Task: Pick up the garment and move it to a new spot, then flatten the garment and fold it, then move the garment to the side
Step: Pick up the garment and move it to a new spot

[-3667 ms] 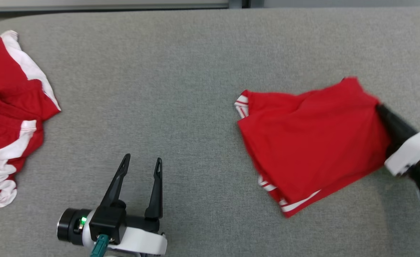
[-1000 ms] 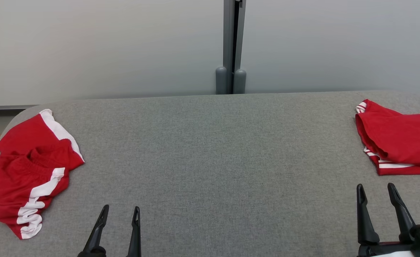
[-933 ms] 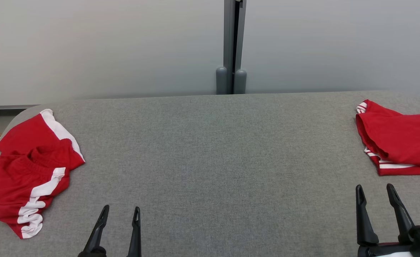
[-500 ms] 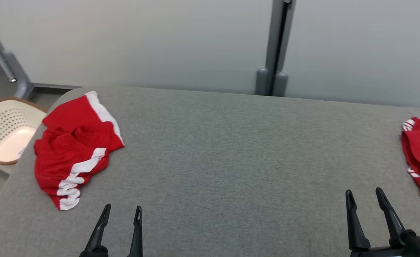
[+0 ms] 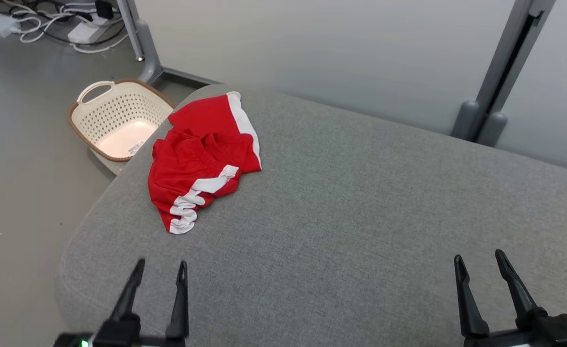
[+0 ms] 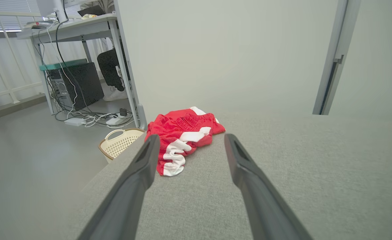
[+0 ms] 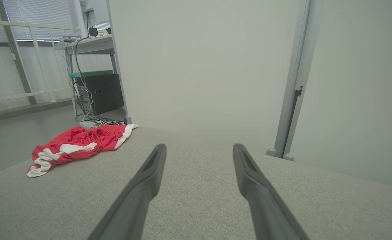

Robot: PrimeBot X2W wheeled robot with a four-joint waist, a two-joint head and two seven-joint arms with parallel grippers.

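1. The left pincer sits at the lower left of the head view. Its two dark fingers are spread wide with nothing between them, and they point away over the near edge of the tabletop.
2. The right pincer sits at the lower right, also spread and empty, with its fingers pointing the same way across the grey surface.
3. I cannot tell whether either pincer's tips touch the surface.
4. The tabletop is covered in grey woven cloth, and its left end is rounded off at the corners.
5. The garment is a pair of red shorts with white side stripes. It lies crumpled at the far left corner of the tabletop, with its gathered waistband bunched in the middle and one white-edged leg spread toward the back edge.
6. It lies well apart from the left pincer and farther still from the right one. In the left wrist view it shows beyond that pincer's fingers, in the gap between their tips.
7. A cream perforated basket with a brown rim and a loop handle stands on the floor, just beside the corner that carries the garment.
8. Behind the tabletop there is a pale wall panel with a grey post in front of it.
9. Cables lie on the floor farther left, and the wrist views show a desk there with a black computer tower under it.
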